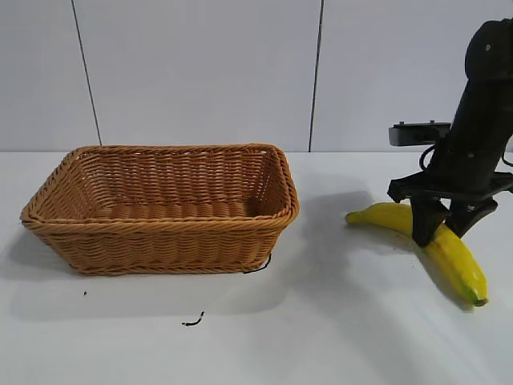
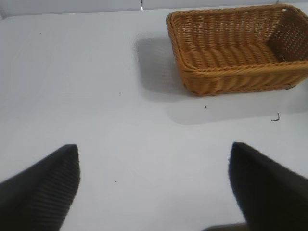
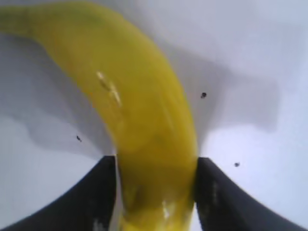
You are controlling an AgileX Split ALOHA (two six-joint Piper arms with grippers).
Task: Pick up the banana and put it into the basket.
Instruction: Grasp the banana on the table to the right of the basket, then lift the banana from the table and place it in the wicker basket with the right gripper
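The banana (image 1: pixel 449 250) lies on the white counter (image 1: pixel 337 321), well to the right of the basket (image 1: pixel 164 210) in the exterior view, its curve running from a tip near the counter's middle right down to a greenish end toward the front. The right gripper (image 1: pixel 443 233) stands over it from above, one dark finger on each side of the fruit about midway along its length. In the right wrist view the banana (image 3: pixel 144 130) fills the gap between the two fingers (image 3: pixel 86 202), both of which press against its yellow skin, so the gripper is pinching the banana while the fruit sits on the counter with its shadow close beneath. The basket stands upright on the left half of the counter, its woven inside showing nothing in it, and a small dark scrap (image 1: pixel 193 322) lies on the counter just in front of it. The left gripper (image 2: pixel 154 192) appears only in its own wrist view, its fingers spread wide apart above bare counter, holding nothing, with the basket (image 2: pixel 240 53) farther off and apart from it.
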